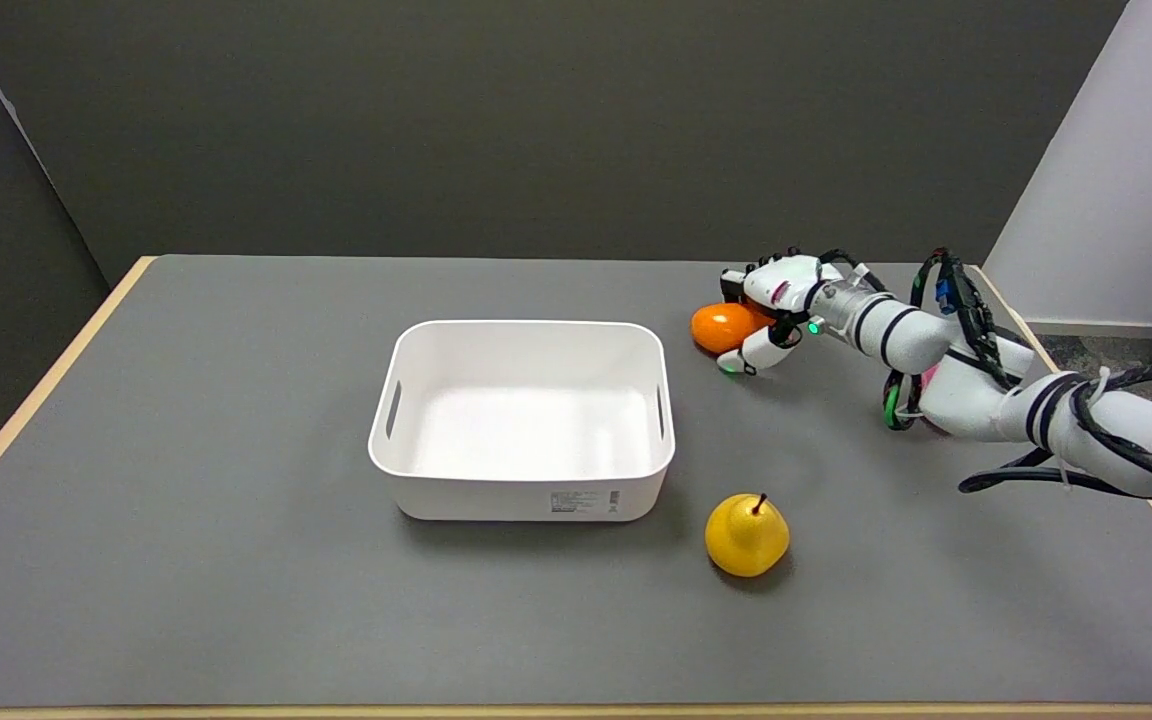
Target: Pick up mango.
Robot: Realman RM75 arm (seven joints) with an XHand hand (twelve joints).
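1. One view only, head cam; sat above table's (236, 600) near side, looked down & across toward dark back wall (536, 120).
2. Mid-range: took in nearly whole tabletop; right arm (996, 390) entered from lower right.

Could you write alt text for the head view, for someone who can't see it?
A white robot arm reaches in from the right, its right hand wrapped around an orange mango on a grey table. An empty white bin sits mid-table, with a yellow pear upright near its front right corner.
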